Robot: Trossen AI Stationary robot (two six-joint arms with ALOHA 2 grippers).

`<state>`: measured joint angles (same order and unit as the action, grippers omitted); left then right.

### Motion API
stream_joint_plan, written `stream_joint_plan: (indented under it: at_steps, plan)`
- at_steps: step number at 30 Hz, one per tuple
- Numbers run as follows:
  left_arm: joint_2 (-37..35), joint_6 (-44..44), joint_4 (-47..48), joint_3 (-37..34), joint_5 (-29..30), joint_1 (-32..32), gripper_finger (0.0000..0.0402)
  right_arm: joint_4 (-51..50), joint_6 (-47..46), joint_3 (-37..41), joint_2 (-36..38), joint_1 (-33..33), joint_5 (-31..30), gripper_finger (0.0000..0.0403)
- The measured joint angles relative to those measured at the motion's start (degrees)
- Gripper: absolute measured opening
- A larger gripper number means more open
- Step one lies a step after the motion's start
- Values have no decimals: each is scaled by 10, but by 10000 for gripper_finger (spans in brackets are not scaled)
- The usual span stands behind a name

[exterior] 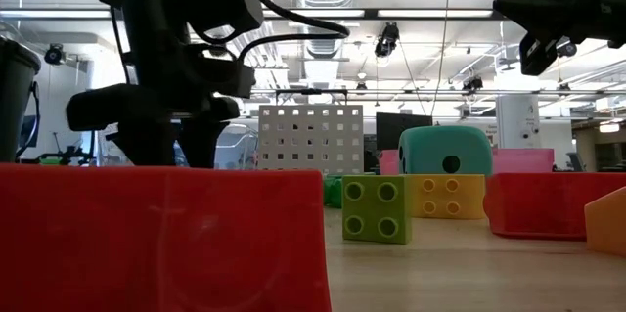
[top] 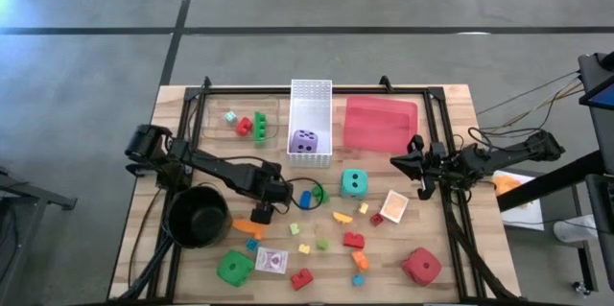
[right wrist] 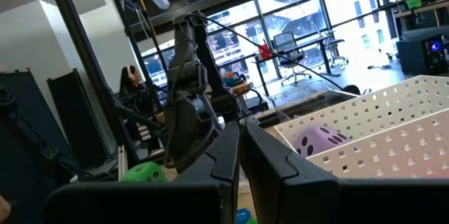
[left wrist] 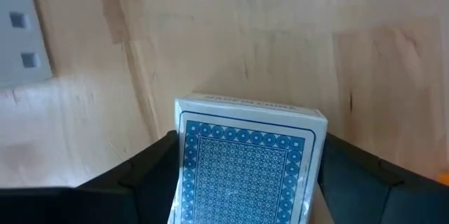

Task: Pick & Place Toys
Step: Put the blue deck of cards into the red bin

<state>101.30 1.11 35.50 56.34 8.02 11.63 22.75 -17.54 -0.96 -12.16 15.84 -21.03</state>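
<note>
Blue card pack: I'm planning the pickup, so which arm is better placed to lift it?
Left. The left gripper already straddles the blue card pack, a finger on each side. The right gripper is shut, far off beside the red tray.

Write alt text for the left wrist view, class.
A blue-backed card pack stands between the left pincer's two dark fingers on a pale wooden table. A white perforated basket shows at one edge.

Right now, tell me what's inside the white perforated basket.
A purple die sits at the near end of the white perforated basket. The rest of its floor looks bare from above; nothing else shows inside.
</note>
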Motion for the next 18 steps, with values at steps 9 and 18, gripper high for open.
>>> stream_joint_plan:
  at_steps: [9,18]
  plan:
    - [2,54,0,50,-15,0,202,0,0,0,0,0,0,21]
    - [2,54,5,62,-18,0,70,0,0,0,0,0,0,21]
